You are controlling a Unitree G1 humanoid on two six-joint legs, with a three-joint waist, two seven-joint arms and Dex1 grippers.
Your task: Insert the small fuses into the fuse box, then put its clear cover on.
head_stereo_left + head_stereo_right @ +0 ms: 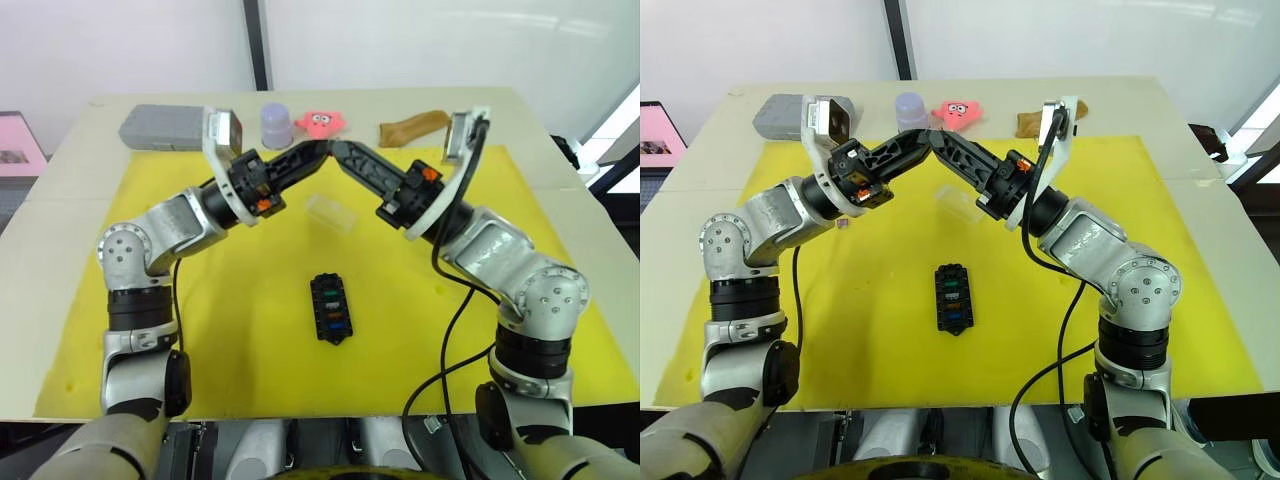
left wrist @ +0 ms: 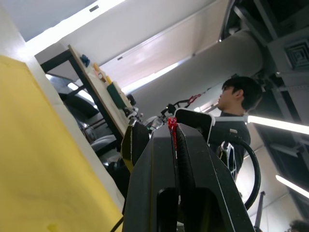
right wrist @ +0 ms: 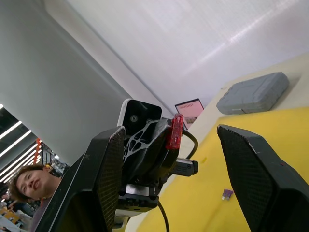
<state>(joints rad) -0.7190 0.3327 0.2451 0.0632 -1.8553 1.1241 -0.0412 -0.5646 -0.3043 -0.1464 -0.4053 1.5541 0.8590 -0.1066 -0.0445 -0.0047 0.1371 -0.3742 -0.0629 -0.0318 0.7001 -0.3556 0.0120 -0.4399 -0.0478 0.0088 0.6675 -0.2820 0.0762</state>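
The black fuse box (image 1: pixel 330 307) lies on the yellow mat (image 1: pixel 230 330) near the middle, with green, amber and blue small fuses in its slots. The clear cover (image 1: pixel 331 212) lies on the mat just beyond it. Both grippers meet tip to tip in the air above the mat's far side. My left gripper (image 1: pixel 320 148) is shut on a red fuse (image 2: pixel 172 126). My right gripper (image 3: pixel 169 133) stands open, its two fingers either side of that red fuse (image 3: pixel 174 131) without touching it. A purple fuse (image 1: pixel 847 226) lies loose on the mat under the left arm.
Along the table's far edge stand a grey rounded case (image 1: pixel 160 127), a lilac cup (image 1: pixel 277 125), a pink toy (image 1: pixel 321 121) and a brown object (image 1: pixel 412 127). A person (image 2: pixel 234 96) stands off to the side of the table. Bare mat surrounds the fuse box.
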